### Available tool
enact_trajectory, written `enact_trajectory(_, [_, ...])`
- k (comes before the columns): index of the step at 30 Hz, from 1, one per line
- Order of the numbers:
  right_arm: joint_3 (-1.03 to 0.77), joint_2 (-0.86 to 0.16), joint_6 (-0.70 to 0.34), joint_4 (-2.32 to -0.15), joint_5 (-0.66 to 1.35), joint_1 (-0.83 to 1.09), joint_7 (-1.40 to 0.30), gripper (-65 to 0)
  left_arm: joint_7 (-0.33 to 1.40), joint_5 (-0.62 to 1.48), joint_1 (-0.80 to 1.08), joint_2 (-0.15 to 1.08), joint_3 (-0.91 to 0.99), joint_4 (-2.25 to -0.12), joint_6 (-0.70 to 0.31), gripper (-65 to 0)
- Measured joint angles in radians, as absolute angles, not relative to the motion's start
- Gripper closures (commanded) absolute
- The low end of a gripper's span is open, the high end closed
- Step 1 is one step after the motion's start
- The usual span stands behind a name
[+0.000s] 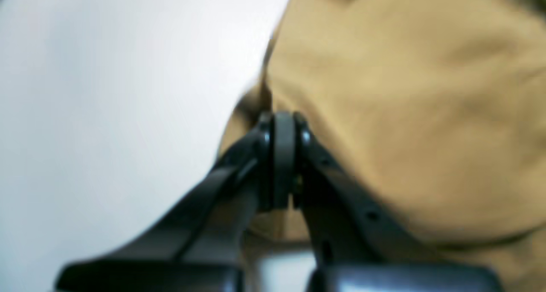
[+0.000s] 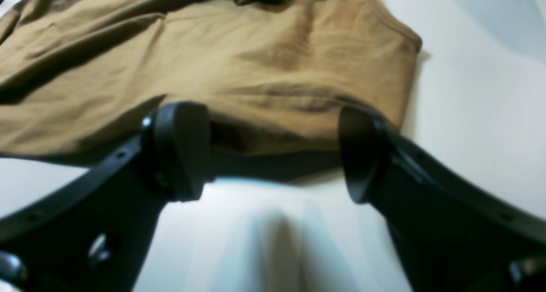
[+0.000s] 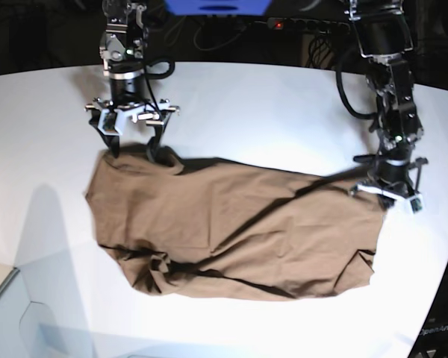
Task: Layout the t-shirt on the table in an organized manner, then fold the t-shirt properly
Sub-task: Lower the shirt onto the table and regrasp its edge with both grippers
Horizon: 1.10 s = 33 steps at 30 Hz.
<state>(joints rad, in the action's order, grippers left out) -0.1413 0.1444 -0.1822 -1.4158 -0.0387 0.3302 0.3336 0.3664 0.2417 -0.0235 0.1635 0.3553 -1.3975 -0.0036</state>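
T-shirt (image 3: 231,224) spread wrinkled on tabletop (image 3: 254,97). Left claw (image 1: 279,155) pinched closed on shirt edge, likely tensioning. Right claw (image 2: 273,155) gaping wide, holding nothing, straddling opposite hem for grab.

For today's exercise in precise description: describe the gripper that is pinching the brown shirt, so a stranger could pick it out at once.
Start at the white table with the brown t-shirt spread across it. Follow the cloth to its edge on the base view's right, where the left gripper comes down. Its jaws are closed on the fabric, while the right gripper at the opposite end stands open.
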Motion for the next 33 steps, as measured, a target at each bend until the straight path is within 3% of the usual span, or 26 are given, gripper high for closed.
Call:
enact_trajectory(5, [-0.144,0.144,-0.183,-1.416,-0.038,0.321,0.333,-47.4,0.379,0.241,-0.065,0.163,0.354,-1.445,0.0,-0.1])
enact_trajectory(9, [-0.144,0.143,-0.183,-1.416,-0.039,0.316,0.336,-47.4,0.368,0.243,-0.204,0.16,0.352,-1.399,-0.003,-0.3])
enact_trajectory(19, [-0.144,0.139,-0.182,-1.442,-0.045,0.331,0.336,-47.4,0.364,0.229,-0.423,0.158,0.352,-0.935,0.001,-1.1])
enact_trajectory(26, [-0.146,0.131,-0.182,-1.454,-0.045,0.35,0.333,-47.4,0.367,0.237,-0.429,0.15,0.352,-0.899,0.0,-23.9])
enact_trajectory(29, [-0.146,0.13,-0.182,-1.454,-0.046,0.348,0.334,-47.4,0.368,0.239,-0.385,0.151,0.358,-1.004,-0.002,-33.2])
enact_trajectory(33, [-0.146,0.128,-0.182,-1.455,-0.046,0.35,0.334,-47.4,0.363,0.239,-0.294,0.163,0.359,-1.143,-0.001,-41.1])
